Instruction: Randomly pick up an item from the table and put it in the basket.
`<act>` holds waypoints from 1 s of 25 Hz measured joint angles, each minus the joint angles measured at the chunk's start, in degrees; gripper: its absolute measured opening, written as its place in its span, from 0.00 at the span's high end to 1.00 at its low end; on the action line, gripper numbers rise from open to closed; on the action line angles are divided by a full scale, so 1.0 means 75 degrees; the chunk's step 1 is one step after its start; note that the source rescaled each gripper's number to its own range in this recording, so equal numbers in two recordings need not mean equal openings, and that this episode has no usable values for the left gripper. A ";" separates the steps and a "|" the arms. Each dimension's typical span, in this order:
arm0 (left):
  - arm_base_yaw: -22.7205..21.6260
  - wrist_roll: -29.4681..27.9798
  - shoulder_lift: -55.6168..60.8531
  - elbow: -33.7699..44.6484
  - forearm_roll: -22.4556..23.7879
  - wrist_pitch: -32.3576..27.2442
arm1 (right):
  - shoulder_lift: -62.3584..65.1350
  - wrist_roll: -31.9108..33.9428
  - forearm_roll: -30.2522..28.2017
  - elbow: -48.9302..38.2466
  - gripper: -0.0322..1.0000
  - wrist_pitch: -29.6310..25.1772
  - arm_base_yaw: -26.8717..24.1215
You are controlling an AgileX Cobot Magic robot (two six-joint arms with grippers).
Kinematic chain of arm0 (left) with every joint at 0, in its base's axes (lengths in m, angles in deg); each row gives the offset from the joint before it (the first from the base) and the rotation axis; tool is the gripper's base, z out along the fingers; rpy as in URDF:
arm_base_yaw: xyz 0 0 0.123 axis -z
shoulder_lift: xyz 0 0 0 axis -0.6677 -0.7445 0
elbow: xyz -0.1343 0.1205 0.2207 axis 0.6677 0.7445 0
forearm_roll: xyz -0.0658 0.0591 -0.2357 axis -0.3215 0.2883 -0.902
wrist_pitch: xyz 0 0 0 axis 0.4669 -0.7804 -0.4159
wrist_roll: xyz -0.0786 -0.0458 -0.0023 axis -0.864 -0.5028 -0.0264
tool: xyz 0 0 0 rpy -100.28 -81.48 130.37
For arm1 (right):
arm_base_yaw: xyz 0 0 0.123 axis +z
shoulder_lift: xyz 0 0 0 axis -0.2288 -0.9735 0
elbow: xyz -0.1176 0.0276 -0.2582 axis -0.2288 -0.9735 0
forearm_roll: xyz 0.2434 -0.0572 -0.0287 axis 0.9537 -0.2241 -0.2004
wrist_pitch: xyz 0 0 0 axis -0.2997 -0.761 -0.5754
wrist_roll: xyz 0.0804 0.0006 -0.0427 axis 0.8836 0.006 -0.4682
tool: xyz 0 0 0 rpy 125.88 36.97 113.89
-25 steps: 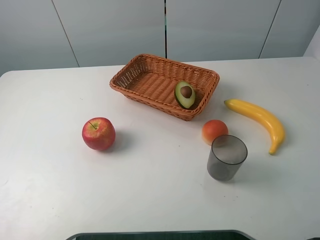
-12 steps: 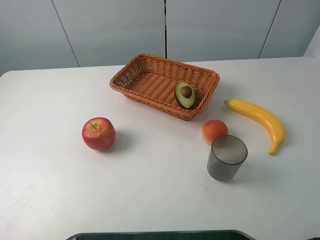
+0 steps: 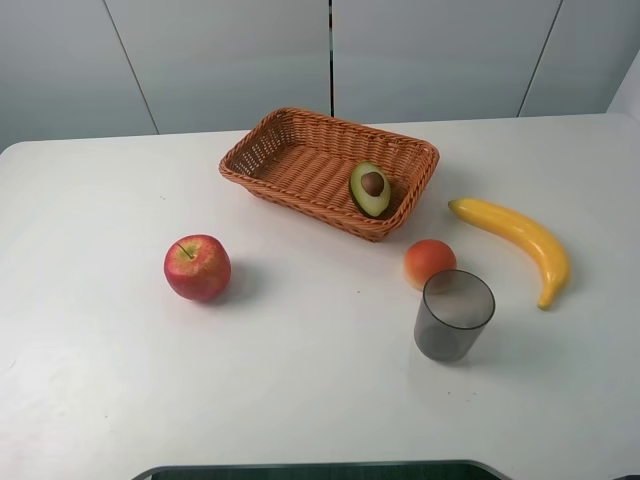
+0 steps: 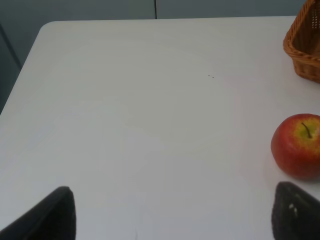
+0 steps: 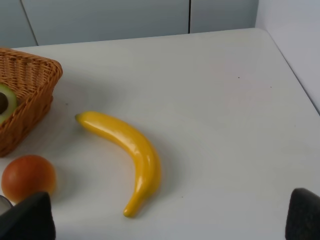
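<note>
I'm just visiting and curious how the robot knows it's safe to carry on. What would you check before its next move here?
1. Avocado inside the basket: ok, it lies at the basket's right end, pit up.
2. Basket flat on the table: ok.
3. Left end effector open and holding nothing: ok, its fingers stand wide apart over bare table, near the apple.
4. Right end effector open and holding nothing: ok, fingers wide apart, short of the banana.
5. Arms out of the work area: ok, neither shows in the high view.
6. Cup upright, clear of the orange fruit: cannot tell, the cup's rim overlaps the fruit in the high view.
</note>
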State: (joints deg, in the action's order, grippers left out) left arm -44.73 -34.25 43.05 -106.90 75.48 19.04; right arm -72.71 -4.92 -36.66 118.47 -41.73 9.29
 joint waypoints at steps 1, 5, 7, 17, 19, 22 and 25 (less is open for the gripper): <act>0.0000 0.0000 0.0000 0.0000 0.0000 0.0000 | 0.0000 0.0000 0.0000 0.0000 0.00 0.0000 0.0000; 0.0000 0.0000 0.0000 0.0000 0.0000 0.0000 | 0.0000 -0.0018 0.0000 0.0000 0.00 0.0000 0.0000; 0.0000 0.0000 0.0000 0.0000 0.0000 0.0000 | 0.0000 -0.0018 0.0000 0.0000 0.00 0.0000 0.0000; 0.0000 0.0018 0.0000 0.0000 0.0000 0.0000 | 0.0000 -0.0018 0.0000 0.0000 0.00 0.0000 0.0000; 0.0000 0.0018 0.0000 0.0000 0.0000 0.0000 | 0.0000 -0.0018 0.0000 0.0000 0.00 0.0000 0.0000; 0.0000 0.0031 0.0000 0.0000 0.0000 0.0000 | 0.0000 -0.0018 0.0000 0.0000 0.00 0.0000 0.0000; 0.0000 0.0049 0.0000 0.0000 0.0000 0.0000 | 0.0000 -0.0018 0.0000 0.0000 0.00 0.0000 0.0000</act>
State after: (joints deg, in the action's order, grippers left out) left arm -44.73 -33.89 43.05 -106.90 75.48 19.04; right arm -72.71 -5.06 -36.66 118.47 -41.73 9.29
